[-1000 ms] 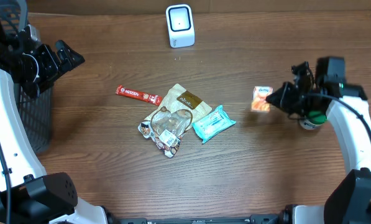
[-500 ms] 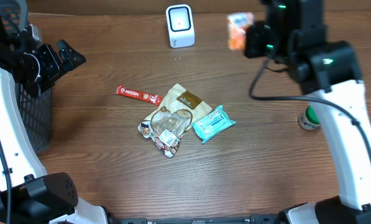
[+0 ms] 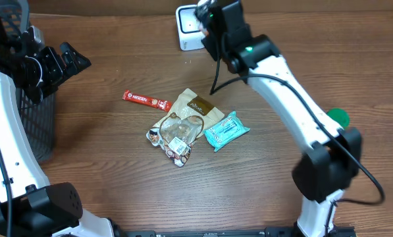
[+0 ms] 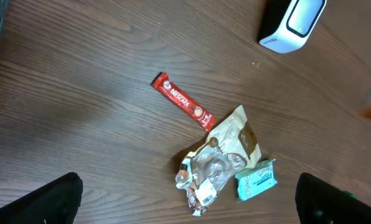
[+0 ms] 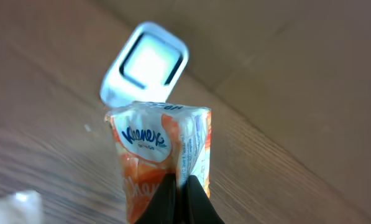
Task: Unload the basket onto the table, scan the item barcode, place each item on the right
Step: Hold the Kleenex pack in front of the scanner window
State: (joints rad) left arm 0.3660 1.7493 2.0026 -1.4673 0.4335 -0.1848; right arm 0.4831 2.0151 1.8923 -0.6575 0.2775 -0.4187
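An orange and white Kleenex tissue pack (image 5: 154,149) is pinched by one edge in my right gripper (image 5: 184,199), which is shut on it. The pack hangs close in front of the white barcode scanner (image 5: 146,62), its printed side seam facing the camera. In the overhead view the right gripper (image 3: 209,23) sits beside the scanner (image 3: 186,29) at the far edge, and the arm hides the pack. My left gripper (image 3: 68,62) stands open at the far left with nothing in it. Its dark fingertips (image 4: 42,199) frame the bottom of the left wrist view.
A red Nescafe stick (image 3: 145,100), a clear snack bag on a tan pouch (image 3: 183,125) and a teal wipes pack (image 3: 226,130) lie mid-table. A green-lidded jar (image 3: 338,117) sits at the right. A black mesh basket (image 3: 41,125) stands at the left edge.
The right arm has swung from the table's right side across the far edge to the scanner, carrying the tissue pack. The left arm has not moved.
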